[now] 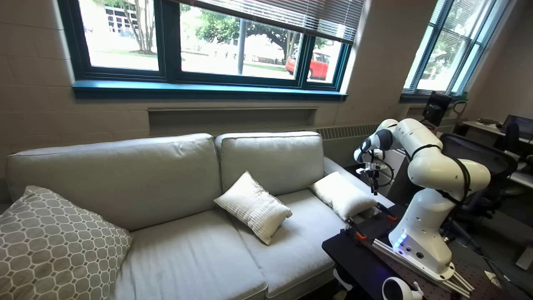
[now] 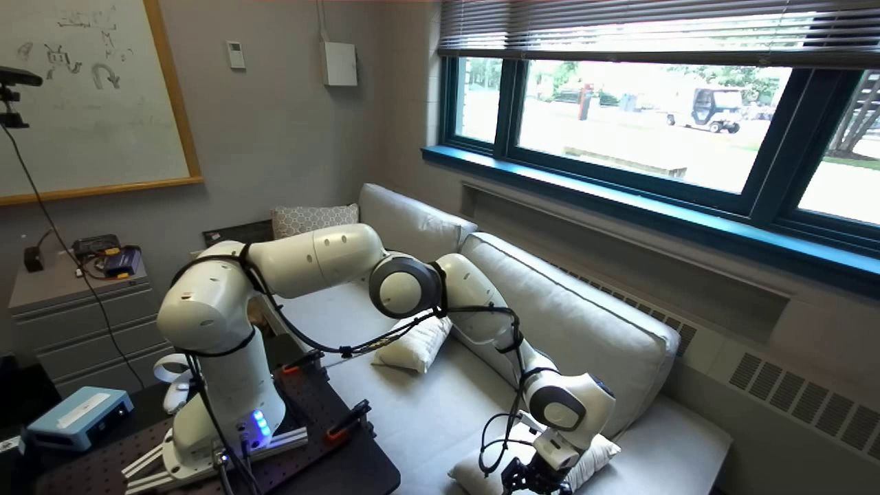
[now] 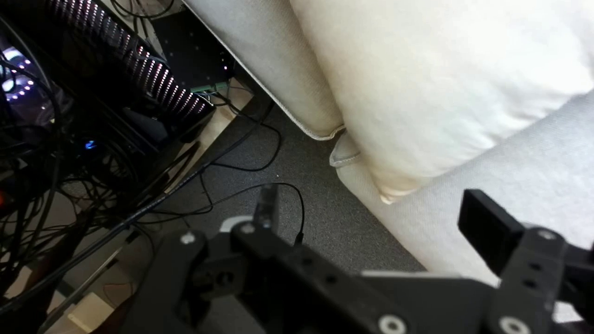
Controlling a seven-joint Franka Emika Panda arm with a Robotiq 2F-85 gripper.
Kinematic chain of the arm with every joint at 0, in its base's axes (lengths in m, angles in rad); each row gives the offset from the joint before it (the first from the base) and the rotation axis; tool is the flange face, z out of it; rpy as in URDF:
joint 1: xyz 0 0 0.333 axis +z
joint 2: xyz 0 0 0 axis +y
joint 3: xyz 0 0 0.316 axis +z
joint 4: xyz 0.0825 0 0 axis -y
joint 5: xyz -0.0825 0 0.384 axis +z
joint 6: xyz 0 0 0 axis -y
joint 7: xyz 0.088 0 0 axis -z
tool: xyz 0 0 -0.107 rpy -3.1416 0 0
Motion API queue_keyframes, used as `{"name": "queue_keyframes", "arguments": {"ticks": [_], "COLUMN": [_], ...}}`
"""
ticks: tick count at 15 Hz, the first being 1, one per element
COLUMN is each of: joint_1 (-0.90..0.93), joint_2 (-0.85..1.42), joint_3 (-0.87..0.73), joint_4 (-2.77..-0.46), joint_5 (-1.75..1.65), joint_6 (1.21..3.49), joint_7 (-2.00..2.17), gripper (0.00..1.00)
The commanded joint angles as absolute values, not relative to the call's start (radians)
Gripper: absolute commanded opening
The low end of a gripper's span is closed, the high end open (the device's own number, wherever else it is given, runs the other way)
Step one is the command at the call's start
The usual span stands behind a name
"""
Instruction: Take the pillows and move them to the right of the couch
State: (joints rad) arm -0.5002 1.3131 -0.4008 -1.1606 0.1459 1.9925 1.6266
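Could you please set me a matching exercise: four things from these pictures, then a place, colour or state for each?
Things
1. gripper
2. patterned pillow
3. window frame
4. white pillow nearer the gripper

Places, colours, states
A. blue-green
B. beside a couch arm
C. open, holding nothing
D. on the couch, at the end farther from the gripper

Pairs: 1-C, 2-D, 3-A, 4-B

A blue-framed window [image 2: 639, 130] shines beneath part-lowered blinds [image 2: 653, 31]; a whiteboard [image 2: 89, 144] hangs on a grey wall [image 2: 289, 130] near a drawer cabinet [image 2: 69, 323]; the floor [image 3: 345, 218] is grey.
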Motion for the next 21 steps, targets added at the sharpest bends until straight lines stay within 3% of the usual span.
{"name": "queue_keyframes", "arguments": {"ticks": [1, 12, 19, 21], "joint_1": [-0.598, -0.831, -0.806, -0.792], "joint_2": [1.324, 1.382, 1.545, 1.475], "joint_3": [-0.38, -0.284, -0.231, -0.159], "joint_4": [-1.07, -0.822, -0.62, -0.751], "joint_5": [0.19, 0.444, 0.593, 0.524], "joint_6": [1.935, 1.742, 1.871, 1.982], "joint_7": [1.624, 1.861, 2.225, 2.286], "gripper": [1.0, 1.0, 1.0, 1.0]}}
